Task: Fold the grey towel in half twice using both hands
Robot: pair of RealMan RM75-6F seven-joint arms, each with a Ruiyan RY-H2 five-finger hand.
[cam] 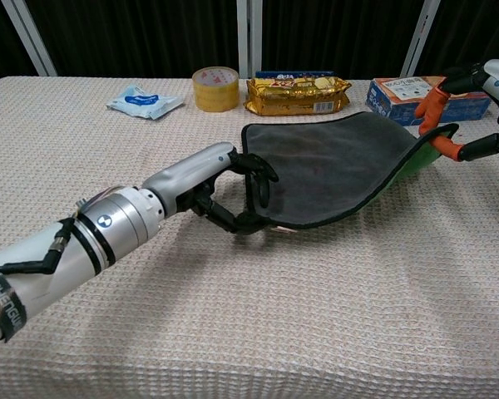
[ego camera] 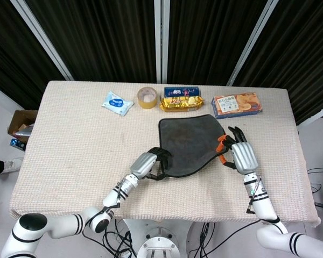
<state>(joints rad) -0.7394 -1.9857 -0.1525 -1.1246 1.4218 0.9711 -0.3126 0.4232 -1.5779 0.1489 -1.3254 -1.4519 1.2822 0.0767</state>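
The grey towel (ego camera: 188, 144) (cam: 333, 170) lies at the table's middle right, spread out with a green underside showing at its right edge. My left hand (ego camera: 151, 163) (cam: 233, 187) pinches the towel's near left corner and holds it raised off the table. At the towel's right edge my right hand (ego camera: 238, 153) (cam: 474, 108) pinches the other near corner between its orange-tipped fingers (cam: 432, 104), lifted above the cloth.
Along the far edge stand a white tissue pack (ego camera: 117, 102), a roll of tape (ego camera: 147, 97), a yellow snack bag (ego camera: 179, 101) and an orange biscuit box (ego camera: 236, 104). A beige waffle cloth (ego camera: 75, 145) covers the table. A cardboard box (ego camera: 20, 128) sits on the floor left.
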